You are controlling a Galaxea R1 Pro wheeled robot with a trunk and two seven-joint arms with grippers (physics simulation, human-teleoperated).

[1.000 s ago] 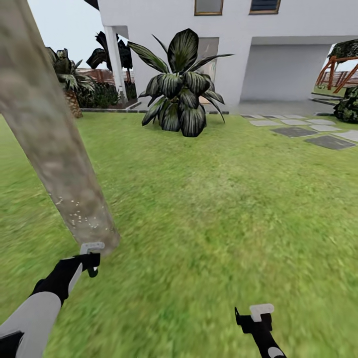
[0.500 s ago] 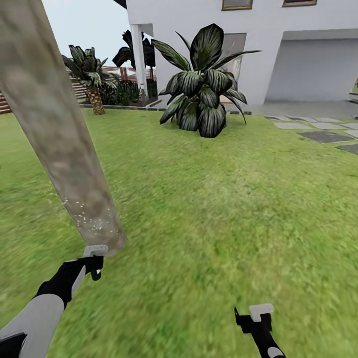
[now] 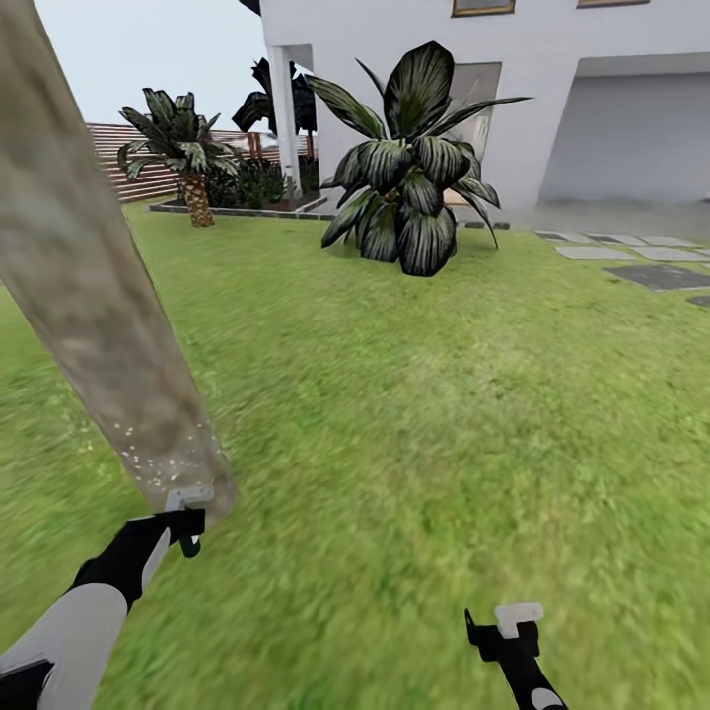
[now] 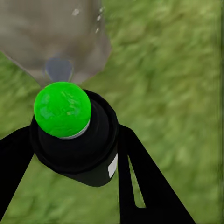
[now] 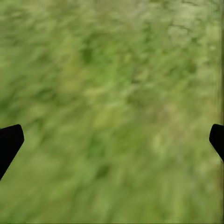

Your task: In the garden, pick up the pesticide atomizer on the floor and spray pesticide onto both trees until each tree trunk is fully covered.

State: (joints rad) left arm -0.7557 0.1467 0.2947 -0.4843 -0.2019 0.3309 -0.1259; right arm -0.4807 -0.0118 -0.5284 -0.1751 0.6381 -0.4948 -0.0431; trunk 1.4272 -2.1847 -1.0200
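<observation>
One trunk (image 3: 99,325), lawn (image 3: 444,414), white house (image 3: 552,89)

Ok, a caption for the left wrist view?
Left gripper holding green-topped black atomizer at speckled beige-grey tree trunk.

Big dark-leaf plant (image 3: 409,168) by white house (image 3: 552,89), small palm (image 3: 177,148) nr fence (image 3: 123,163)

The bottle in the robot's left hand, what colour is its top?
Bright green, on the black pesticide atomizer; clearest in the left wrist view.
</observation>
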